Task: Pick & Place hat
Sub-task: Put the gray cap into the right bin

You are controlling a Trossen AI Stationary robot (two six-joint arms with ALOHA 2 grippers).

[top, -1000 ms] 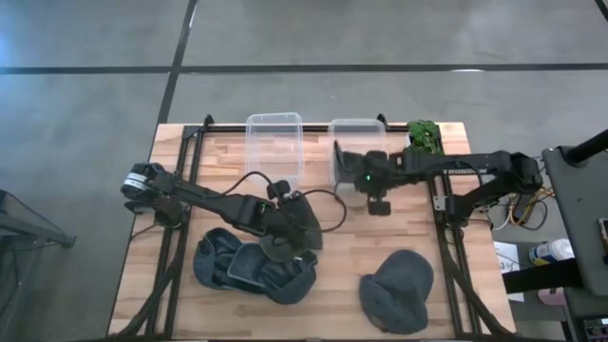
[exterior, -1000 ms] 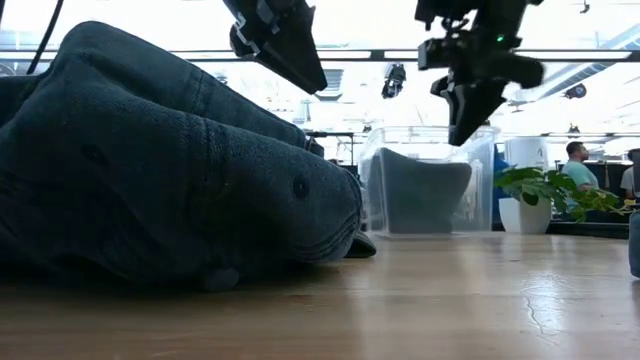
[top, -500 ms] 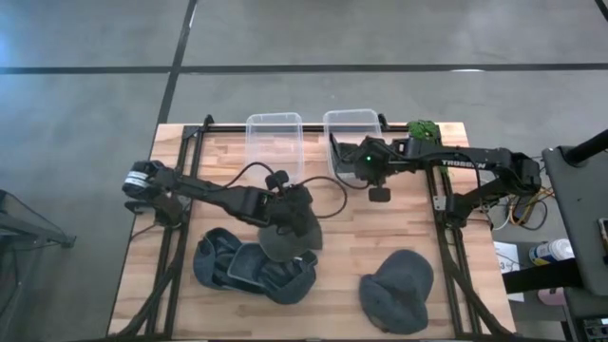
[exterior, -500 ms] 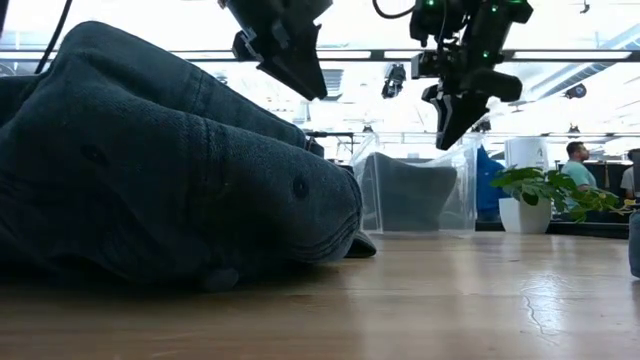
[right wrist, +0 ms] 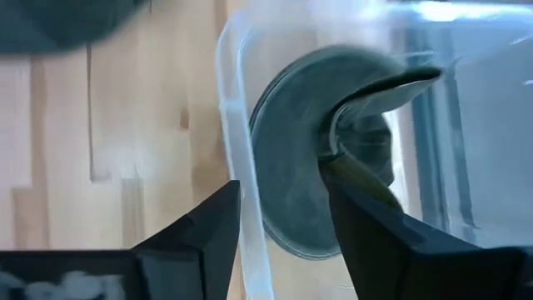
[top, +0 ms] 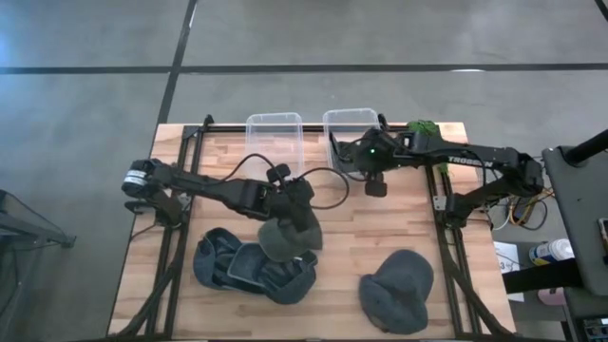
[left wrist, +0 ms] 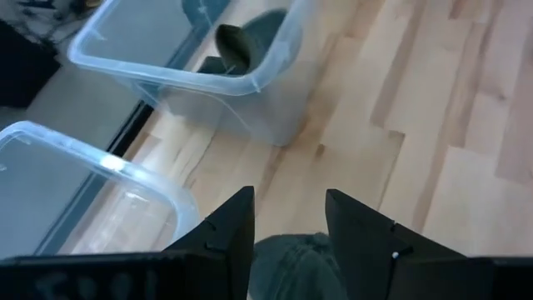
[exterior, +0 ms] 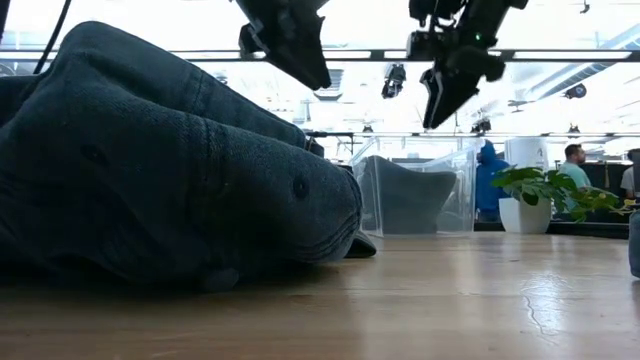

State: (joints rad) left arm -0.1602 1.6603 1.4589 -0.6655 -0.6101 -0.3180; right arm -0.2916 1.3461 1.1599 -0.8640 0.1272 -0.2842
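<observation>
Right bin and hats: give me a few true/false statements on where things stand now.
1. A grey cap lies inside the right clear bin. True.
2. The right gripper grips the cap. False: its jaws are open, empty, over the bin's rim.
3. The left clear bin holds a hat. False: it looks empty.
4. A grey beanie lies on the table's near right. True.
5. The left gripper hangs above a grey-green cap. True.

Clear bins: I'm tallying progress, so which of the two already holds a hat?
The right-hand bin, below the right pincer, holds a grey hat; the left bin looks empty.
</observation>
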